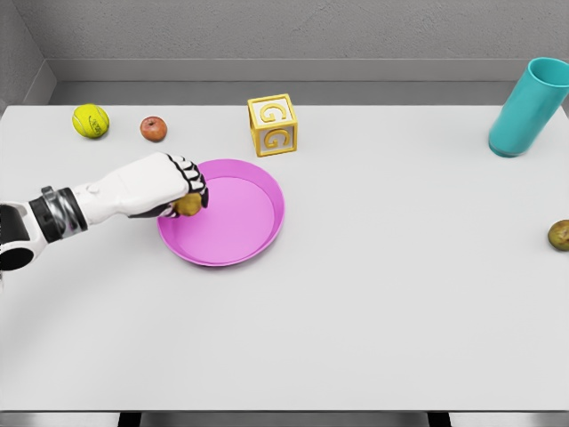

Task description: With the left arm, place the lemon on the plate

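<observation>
My left hand (182, 191) comes in from the lower left and hovers over the left rim of the pink plate (253, 209). Its fingers are curled around a small yellow-brown lemon (188, 205), which shows only partly under the knuckles. The lemon is held at the plate's left edge; whether it touches the plate I cannot tell. The right arm is out of view.
A yellow-green tennis ball (91, 120) and a small reddish apple (154, 129) lie at the back left. A yellow letter block (272, 124) stands just behind the plate. A teal cup (530, 108) stands at the back right, and a brownish fruit (560, 235) sits at the right edge.
</observation>
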You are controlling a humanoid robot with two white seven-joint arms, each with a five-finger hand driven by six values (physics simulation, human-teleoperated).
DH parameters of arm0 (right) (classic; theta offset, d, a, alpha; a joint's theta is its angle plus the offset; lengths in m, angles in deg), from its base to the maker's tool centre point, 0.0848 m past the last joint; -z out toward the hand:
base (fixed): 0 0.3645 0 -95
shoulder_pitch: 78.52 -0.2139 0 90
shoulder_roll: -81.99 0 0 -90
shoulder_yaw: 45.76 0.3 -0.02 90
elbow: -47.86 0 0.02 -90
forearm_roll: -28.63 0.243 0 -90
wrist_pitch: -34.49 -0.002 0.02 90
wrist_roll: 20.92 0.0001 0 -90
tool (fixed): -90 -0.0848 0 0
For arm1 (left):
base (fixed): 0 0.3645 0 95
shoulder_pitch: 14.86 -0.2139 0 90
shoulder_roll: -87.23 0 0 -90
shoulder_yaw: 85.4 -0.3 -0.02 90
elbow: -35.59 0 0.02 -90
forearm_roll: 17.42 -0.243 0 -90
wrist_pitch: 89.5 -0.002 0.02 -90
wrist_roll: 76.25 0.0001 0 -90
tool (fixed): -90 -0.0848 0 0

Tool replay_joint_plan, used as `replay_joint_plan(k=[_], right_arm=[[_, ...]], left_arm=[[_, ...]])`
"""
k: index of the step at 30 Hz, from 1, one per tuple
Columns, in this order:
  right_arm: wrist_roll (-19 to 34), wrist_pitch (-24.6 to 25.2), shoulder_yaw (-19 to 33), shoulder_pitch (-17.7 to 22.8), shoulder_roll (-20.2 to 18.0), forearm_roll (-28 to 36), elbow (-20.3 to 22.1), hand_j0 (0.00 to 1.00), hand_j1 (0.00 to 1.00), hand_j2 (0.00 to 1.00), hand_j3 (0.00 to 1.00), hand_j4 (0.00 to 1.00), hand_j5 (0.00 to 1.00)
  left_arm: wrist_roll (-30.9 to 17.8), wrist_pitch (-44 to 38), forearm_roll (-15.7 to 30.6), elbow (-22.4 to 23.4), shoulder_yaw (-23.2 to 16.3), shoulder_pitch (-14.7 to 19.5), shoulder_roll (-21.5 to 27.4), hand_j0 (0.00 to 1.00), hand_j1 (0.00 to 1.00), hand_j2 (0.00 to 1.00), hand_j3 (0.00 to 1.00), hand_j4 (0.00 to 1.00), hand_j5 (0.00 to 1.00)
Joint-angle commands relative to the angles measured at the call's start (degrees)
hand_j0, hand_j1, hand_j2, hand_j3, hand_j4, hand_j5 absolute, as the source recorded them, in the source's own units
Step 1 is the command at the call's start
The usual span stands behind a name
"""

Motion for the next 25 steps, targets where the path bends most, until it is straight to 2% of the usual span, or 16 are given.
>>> replay_joint_plan(k=[1, 4, 5, 6, 7, 10, 12, 14, 16, 17, 19, 25], right_arm=[[0.0, 0.0, 0.0, 0.0, 0.0, 0.0, 0.0, 1.00, 1.00, 1.00, 1.00, 1.00, 1.00], [0.0, 0.0, 0.0, 0.0, 0.0, 0.0, 0.0, 1.00, 1.00, 1.00, 1.00, 1.00, 1.00], [0.0, 0.0, 0.0, 0.0, 0.0, 0.0, 0.0, 1.00, 1.00, 1.00, 1.00, 1.00, 1.00], [0.0, 0.0, 0.0, 0.0, 0.0, 0.0, 0.0, 1.00, 1.00, 1.00, 1.00, 1.00, 1.00], [0.0, 0.0, 0.0, 0.0, 0.0, 0.0, 0.0, 1.00, 1.00, 1.00, 1.00, 1.00, 1.00], [0.0, 0.0, 0.0, 0.0, 0.0, 0.0, 0.0, 1.00, 1.00, 1.00, 1.00, 1.00, 1.00], [0.0, 0.0, 0.0, 0.0, 0.0, 0.0, 0.0, 1.00, 1.00, 1.00, 1.00, 1.00, 1.00], [0.0, 0.0, 0.0, 0.0, 0.0, 0.0, 0.0, 1.00, 1.00, 1.00, 1.00, 1.00, 1.00], [0.0, 0.0, 0.0, 0.0, 0.0, 0.0, 0.0, 1.00, 1.00, 1.00, 1.00, 1.00, 1.00], [0.0, 0.0, 0.0, 0.0, 0.0, 0.0, 0.0, 1.00, 1.00, 1.00, 1.00, 1.00, 1.00], [0.0, 0.0, 0.1, 0.0, 0.0, 0.0, 0.0, 1.00, 1.00, 1.00, 1.00, 1.00, 1.00], [0.0, 0.0, 0.0, 0.0, 0.0, 0.0, 0.0, 1.00, 1.00, 1.00, 1.00, 1.00, 1.00]], left_arm=[[-0.3, -0.1, 0.4, -0.3, -0.9, 0.0, -1.2, 0.45, 0.45, 0.45, 0.45, 0.45, 0.45], [-0.4, -0.1, 0.4, -1.1, -1.2, 0.2, -1.4, 0.45, 0.45, 0.45, 0.45, 0.45, 0.45], [-1.7, -0.1, 0.4, -1.7, -1.2, 0.2, -1.4, 0.51, 0.51, 0.51, 0.51, 0.51, 0.51], [-2.2, -0.1, 1.0, -1.6, -1.3, 0.2, -1.5, 0.92, 0.92, 0.92, 0.92, 0.92, 0.92], [-2.2, -0.1, 1.3, -1.5, -1.3, 0.2, -1.4, 1.00, 1.00, 1.00, 1.00, 1.00, 1.00], [-1.9, -0.1, 1.6, -1.5, 0.1, 0.4, -0.9, 1.00, 1.00, 1.00, 1.00, 1.00, 1.00], [-2.0, -0.1, 2.6, -1.1, 4.1, 0.3, -0.3, 1.00, 1.00, 1.00, 1.00, 1.00, 1.00], [-1.9, -0.1, 3.1, -1.1, 7.6, -0.4, 2.8, 1.00, 1.00, 1.00, 1.00, 1.00, 1.00], [-1.9, -0.1, 4.0, -0.8, 9.2, -0.9, 5.6, 1.00, 1.00, 1.00, 1.00, 1.00, 1.00], [-1.9, -0.1, 4.2, 0.3, 10.4, -1.6, 6.3, 1.00, 1.00, 1.00, 1.00, 1.00, 1.00], [-1.9, -0.1, 6.0, 2.1, 15.0, -4.3, 7.9, 1.00, 1.00, 1.00, 1.00, 1.00, 1.00], [-2.3, -0.1, 6.8, 1.8, 14.9, -5.9, 8.1, 1.00, 1.00, 1.00, 1.00, 1.00, 1.00]])
